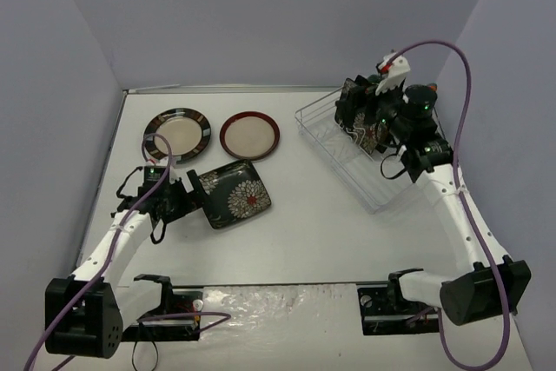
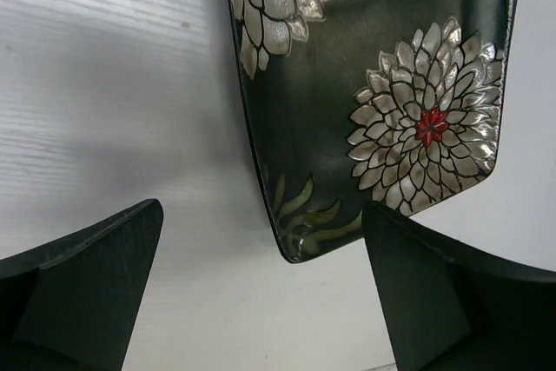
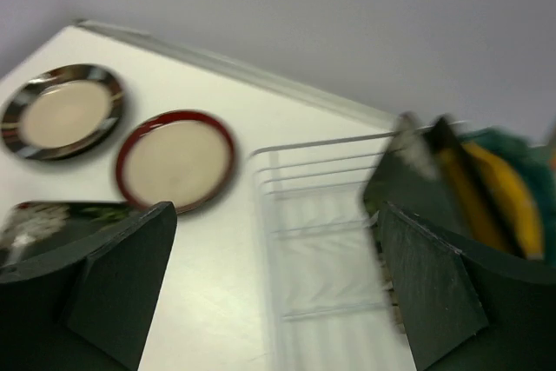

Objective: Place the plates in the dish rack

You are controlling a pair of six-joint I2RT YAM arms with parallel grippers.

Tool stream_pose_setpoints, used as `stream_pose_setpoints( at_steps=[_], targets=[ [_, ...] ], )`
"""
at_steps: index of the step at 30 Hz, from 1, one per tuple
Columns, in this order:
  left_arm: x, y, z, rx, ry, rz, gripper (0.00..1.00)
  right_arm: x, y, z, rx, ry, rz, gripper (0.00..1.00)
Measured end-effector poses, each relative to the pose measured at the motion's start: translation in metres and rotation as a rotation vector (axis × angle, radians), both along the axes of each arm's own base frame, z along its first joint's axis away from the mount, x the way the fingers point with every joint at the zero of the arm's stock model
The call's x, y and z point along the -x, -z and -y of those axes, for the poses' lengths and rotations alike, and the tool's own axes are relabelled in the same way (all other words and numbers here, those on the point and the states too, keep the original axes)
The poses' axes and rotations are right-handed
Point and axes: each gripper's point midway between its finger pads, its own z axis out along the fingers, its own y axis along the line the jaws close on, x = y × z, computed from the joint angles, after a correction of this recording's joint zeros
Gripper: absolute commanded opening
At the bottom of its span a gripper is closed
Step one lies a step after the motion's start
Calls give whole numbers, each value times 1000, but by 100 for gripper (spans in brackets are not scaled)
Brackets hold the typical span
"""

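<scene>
A black floral square plate lies flat on the table, and its near corner sits between the fingers of my open left gripper without touching them. Beyond it lie a striped-black round plate and a red-brown rimmed round plate. The white wire dish rack stands at the back right. Dark square plates stand on edge in it, one with an amber centre, with a teal plate behind. My right gripper hovers open over the rack, holding nothing.
Grey walls enclose the table on the left, back and right. The rack's near half holds no plates. Purple cables loop over both arms, and the arm bases sit at the near edge.
</scene>
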Motion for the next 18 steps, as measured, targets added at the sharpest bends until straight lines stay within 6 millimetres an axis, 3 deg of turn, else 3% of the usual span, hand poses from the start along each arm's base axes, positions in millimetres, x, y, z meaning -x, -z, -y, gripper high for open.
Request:
stream_pose_setpoints(
  at_steps=[4,7,12,18],
  targets=[
    [-2,16,10,73,-19,-27,89,31,51,-49,-94,-160,-153,98],
    [-7,23,18,124,-31,-27,85,53,81,-75,-146,-250,-246,98],
    [-17,26,25,179,-44,5,78,75,103,-97,-244,-339,-317,98],
    [-23,34,29,227,-61,43,67,92,110,-116,-294,-407,-348,98]
  ],
)
